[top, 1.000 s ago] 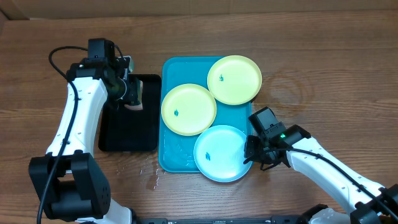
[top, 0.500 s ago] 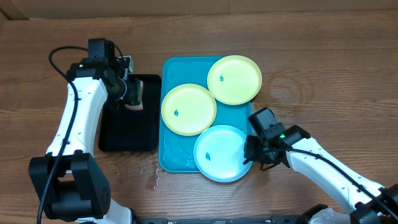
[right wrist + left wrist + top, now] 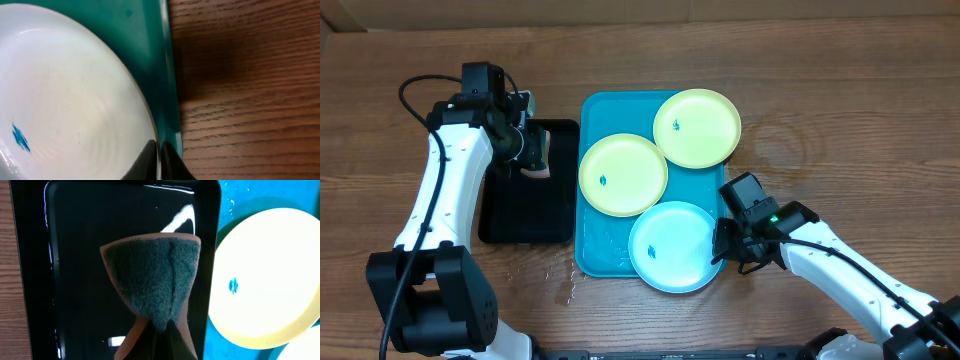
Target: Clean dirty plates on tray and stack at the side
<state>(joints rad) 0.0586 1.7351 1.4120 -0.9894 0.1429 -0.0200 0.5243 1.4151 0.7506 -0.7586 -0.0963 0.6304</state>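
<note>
The left arm bends in from 9 o'clock, its left claw (image 3: 162,332) pinching a green-faced sponge (image 3: 152,275) above the black tray (image 3: 75,230). The right claw (image 3: 159,150) (reaching from 4 o'clock) is nipped narrow on the rim of the light blue plate (image 3: 670,245), which lies at 5 o'clock on the turquoise tray (image 3: 592,110).

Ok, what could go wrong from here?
1. The right gripper pinches only the thin rim of the light blue plate, so it may slip on lifting.
2. The middle yellow plate touches or overlaps that plate, so it could get dragged along.
</note>
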